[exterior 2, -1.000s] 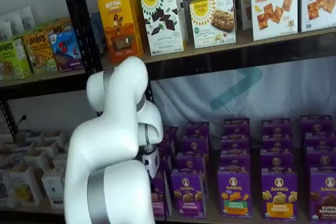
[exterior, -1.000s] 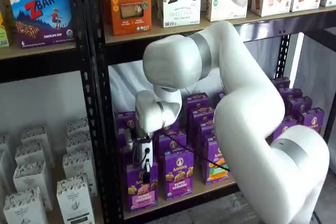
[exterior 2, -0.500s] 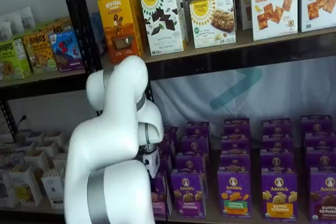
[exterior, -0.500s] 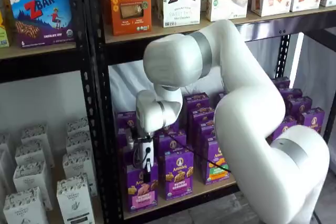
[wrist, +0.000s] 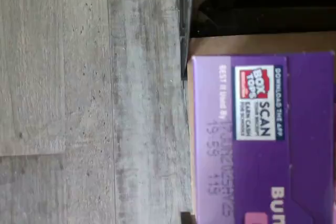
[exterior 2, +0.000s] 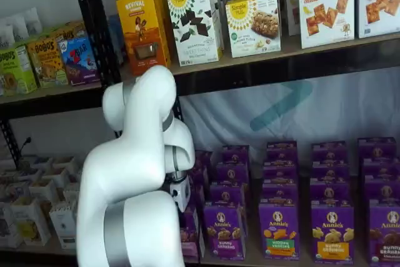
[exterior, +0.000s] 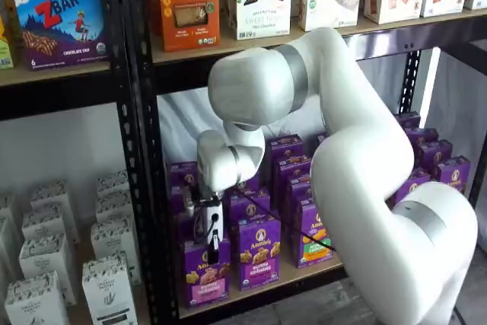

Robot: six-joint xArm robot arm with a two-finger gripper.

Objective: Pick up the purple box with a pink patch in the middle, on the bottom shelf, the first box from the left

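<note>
The purple box (exterior: 205, 278) stands upright at the left front of the bottom shelf (exterior: 300, 275), its pink panel low on its front. My gripper (exterior: 212, 253) hangs at the box's top. One black finger lies against the upper front, the other is hidden behind the box, and the fingers look closed on it. The wrist view shows the purple box top (wrist: 262, 140) close up with a Box Tops label, over the tan shelf board (wrist: 252, 43). In a shelf view the arm hides part of the gripper, and only a sliver of the box (exterior 2: 189, 236) shows.
More purple Annie's cartons stand right beside it (exterior: 256, 253) and in rows behind. A black perforated upright (exterior: 144, 188) is just left of the box. White cartons (exterior: 46, 256) fill the bay to the left. Grey plank floor (wrist: 94, 103) lies in front of the shelf.
The arm and gripper have stayed at about the same height. The purple box seems to have stayed in place.
</note>
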